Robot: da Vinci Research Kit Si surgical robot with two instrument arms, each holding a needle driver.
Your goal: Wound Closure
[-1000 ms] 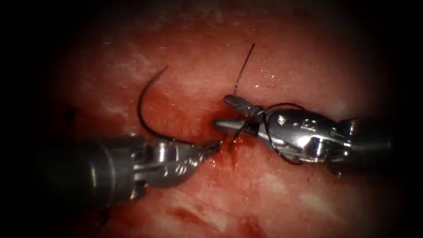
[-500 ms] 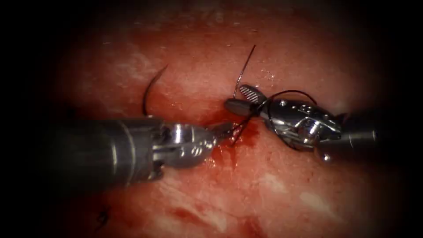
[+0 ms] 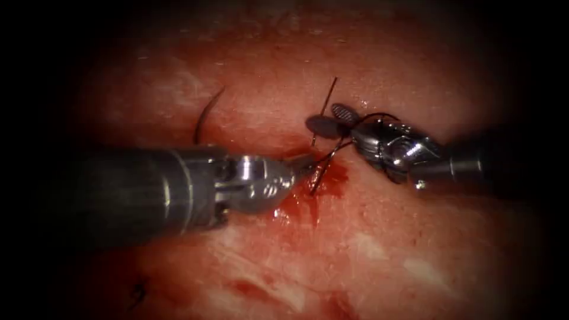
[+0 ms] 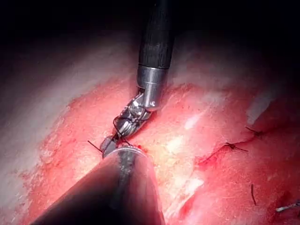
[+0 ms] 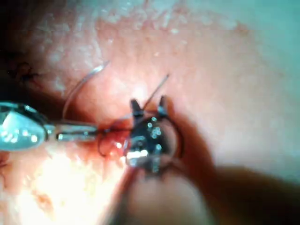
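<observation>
The left hand point(image 3: 301, 163) was seen reaching in from the left, its jaws pressed together just at the left edge of the cut point(image 3: 314, 178). The thread appeared to be clamped in them, though the grip itself was hidden behind the tool. The curve of the needle was seen rising above the shaft, left of the cut, with its sharp point free in the air and out of the tissue point(image 3: 367, 249). Red fluid point(image 3: 299, 204) was pooled on the tissue beside and below the left jaws. From those jaws the thread point(image 3: 325, 159) was led across the cut to the right and was seen wound in a loop around the body of the right tool. A short free end of thread point(image 3: 329, 98) was seen standing up from the cut, passing just beside the right tool's nearer jaw. The right hand point(image 3: 333, 118) was held over the right edge of the cut with its jaws apart, and nothing was gripped between them. In the left wrist view, finished stitches point(image 4: 232, 146) were seen along the cut beyond the right tool's shaft.
</observation>
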